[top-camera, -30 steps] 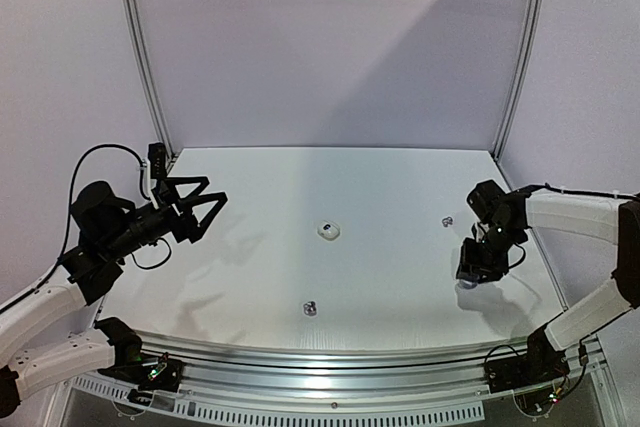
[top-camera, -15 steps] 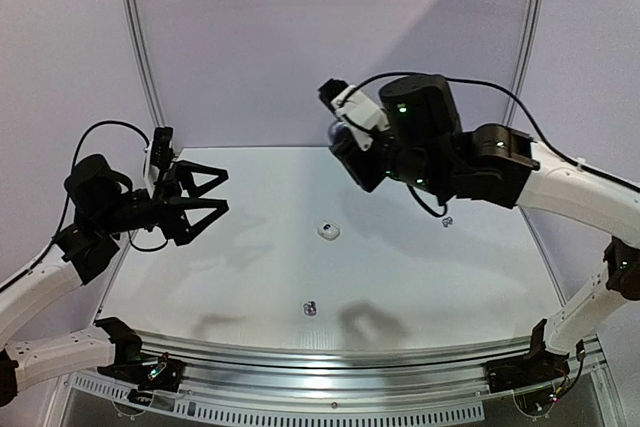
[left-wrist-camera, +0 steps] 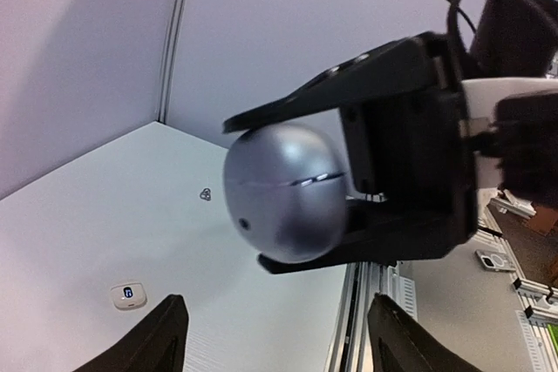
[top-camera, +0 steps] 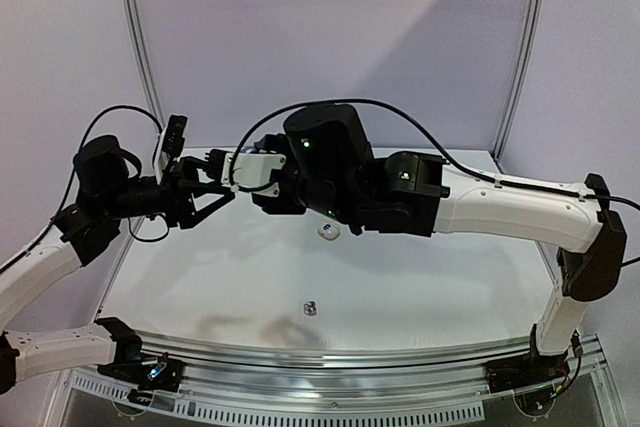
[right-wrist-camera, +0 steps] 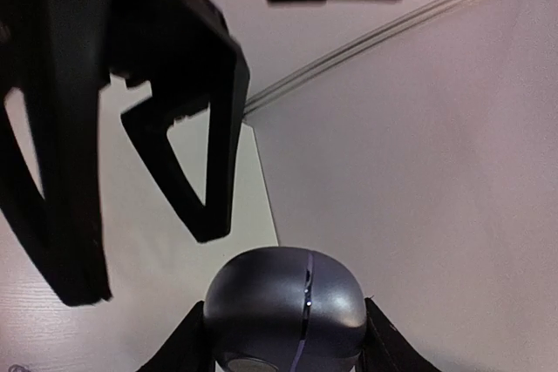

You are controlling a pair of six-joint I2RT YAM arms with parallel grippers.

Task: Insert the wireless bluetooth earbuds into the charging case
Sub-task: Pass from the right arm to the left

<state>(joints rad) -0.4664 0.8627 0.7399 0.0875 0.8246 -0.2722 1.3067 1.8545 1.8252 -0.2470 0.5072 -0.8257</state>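
My right gripper (right-wrist-camera: 288, 330) is shut on the charging case (right-wrist-camera: 288, 307), a rounded silvery-grey shell with a thin seam, and holds it in the air at the left. In the left wrist view the case (left-wrist-camera: 283, 191) hangs between the right fingers (left-wrist-camera: 349, 84), just beyond my left gripper (left-wrist-camera: 279, 337), which is open and empty. From above, the two grippers meet, left (top-camera: 207, 194) and right (top-camera: 222, 169). A dark earbud (top-camera: 310, 308) lies near the table's front, a small white box (top-camera: 328, 231) at mid-table. The left wrist view shows the white box (left-wrist-camera: 128, 295) and a dark earbud (left-wrist-camera: 206, 194).
The right arm (top-camera: 470, 197) stretches across the table above its middle, from the right side to the left. Metal frame posts (top-camera: 140, 57) and pale walls close in the back and sides. The left gripper's black fingers (right-wrist-camera: 187, 119) fill the upper left of the right wrist view.
The right arm swung up from the table's right side and across to the left, carrying the case. The left gripper rose slightly toward it and its jaws narrowed.
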